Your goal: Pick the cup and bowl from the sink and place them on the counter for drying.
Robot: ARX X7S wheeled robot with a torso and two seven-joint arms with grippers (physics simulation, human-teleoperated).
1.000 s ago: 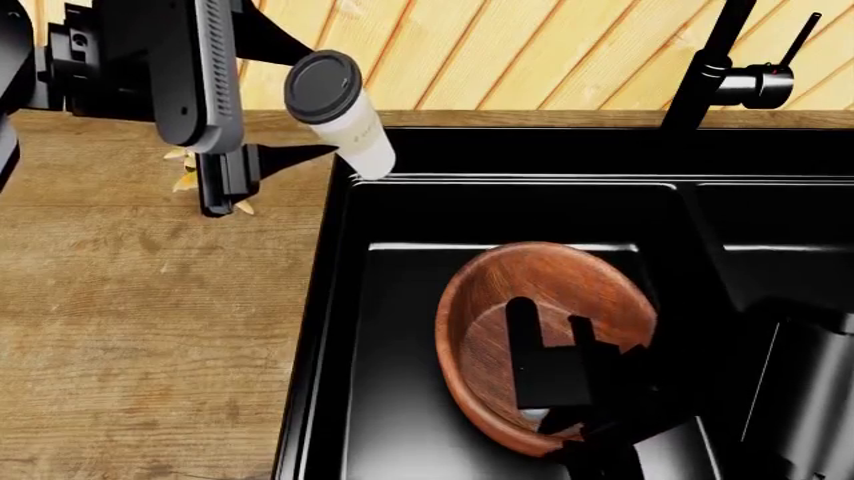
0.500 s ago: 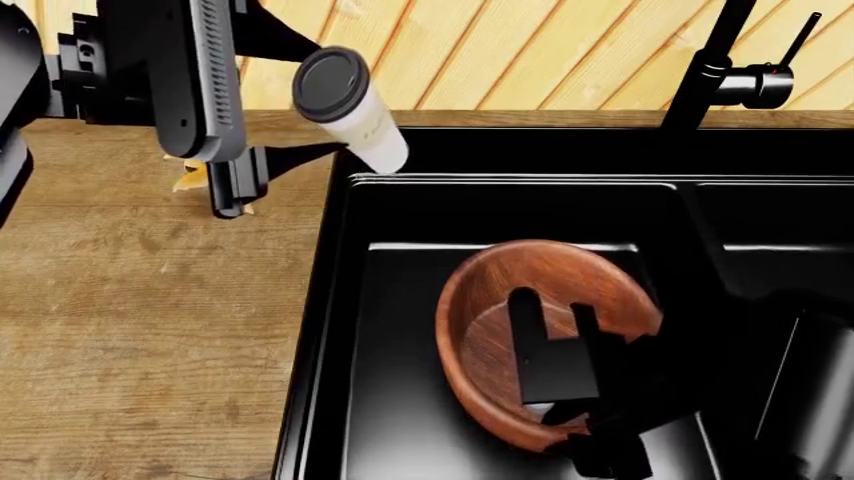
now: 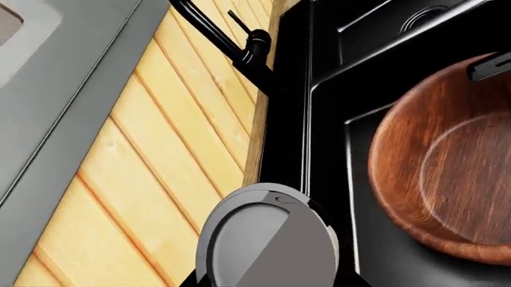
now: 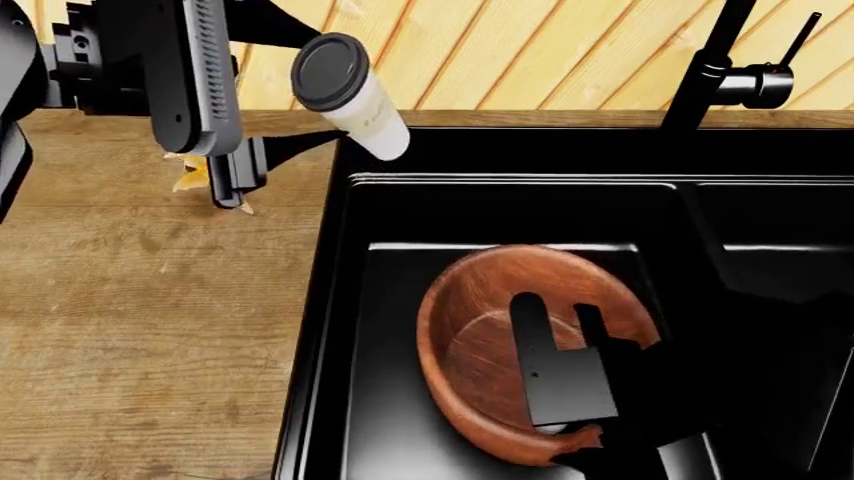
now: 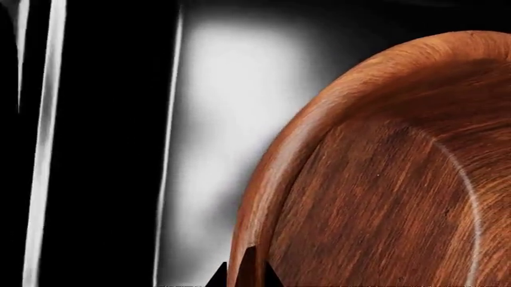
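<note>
The white cup (image 4: 371,125) with its black lid (image 4: 330,70) hangs tilted above the back-left corner of the black sink (image 4: 358,360). My left gripper (image 4: 334,95) is shut on it. In the left wrist view the lid (image 3: 267,239) fills the space between the left gripper's (image 3: 267,281) fingers. The reddish-brown wooden bowl (image 4: 467,345) is in the sink's left basin. My right gripper (image 4: 571,432) is shut on its near rim. The right wrist view shows that rim passing between the fingertips of the right gripper (image 5: 243,276), with the bowl (image 5: 383,179) interior to one side.
The wood-grain counter (image 4: 147,320) stretches left of the sink. A small yellowish object (image 4: 187,178) lies on it behind my left arm. The tall black faucet (image 4: 707,70) stands at the back, before the plank wall. A second basin (image 4: 774,250) lies to the right.
The cup has risen slightly in my left gripper. The bowl has shifted a little left and looks larger, moving with my right gripper.
</note>
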